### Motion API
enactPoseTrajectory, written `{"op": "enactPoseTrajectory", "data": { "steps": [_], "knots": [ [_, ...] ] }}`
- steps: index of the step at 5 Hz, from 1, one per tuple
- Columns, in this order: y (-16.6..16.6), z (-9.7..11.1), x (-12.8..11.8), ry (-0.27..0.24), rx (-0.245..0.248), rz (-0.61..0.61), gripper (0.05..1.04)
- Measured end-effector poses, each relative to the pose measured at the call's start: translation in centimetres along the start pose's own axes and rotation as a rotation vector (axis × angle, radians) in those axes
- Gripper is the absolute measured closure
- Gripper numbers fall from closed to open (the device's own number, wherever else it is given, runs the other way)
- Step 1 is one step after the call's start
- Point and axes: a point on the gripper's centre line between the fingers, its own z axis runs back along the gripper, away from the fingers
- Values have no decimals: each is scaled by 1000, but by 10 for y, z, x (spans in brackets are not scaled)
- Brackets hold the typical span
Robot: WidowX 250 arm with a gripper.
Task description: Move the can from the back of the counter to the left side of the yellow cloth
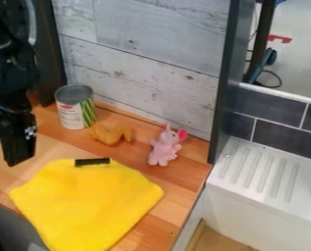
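Gripper (18,147), one in number, black, at the left of the counter (184,184), above the wood and beyond the upper left edge of the cloth. It grips nothing; whether it is open or closed cannot be told from this angle. Nearest to it are one yellow cloth (89,201) and one can (74,109). The cloth lies spread flat at the front of the counter, and one short black bar (92,162) rests on its far edge. The can stands upright near the pale plank wall (144,54); its label shows a small red patch and several green stalks, with print too small to read. Just beside the can, to its right in the view, lies one curved orange-brown toy (110,134). Farther right is one pink plush animal (166,146) with two large ears, near the wall and apart from the cloth. Toy and plush animal make two playthings, both between the cloth and the wall. One dark post (224,83) rises at the counter's right end. Beyond it are one white sink unit (262,169) with a ridged top and a band of dark tiles (285,139).
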Motion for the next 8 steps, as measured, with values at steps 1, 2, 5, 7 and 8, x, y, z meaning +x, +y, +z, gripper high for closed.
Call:
{"op": "enactPoseTrajectory", "data": {
  "steps": [1, 2, 5, 7, 8],
  "knots": [
    [0, -3, 0, 11, -9, 1, 83],
    [12, 6, 46, -136, -9, -30, 83],
    [73, 3, 161, -357, 119, 17, 83],
    [106, -7, 211, -340, 164, -26, 83],
    [122, -20, 223, -316, 161, -8, 83]
  ]
}}
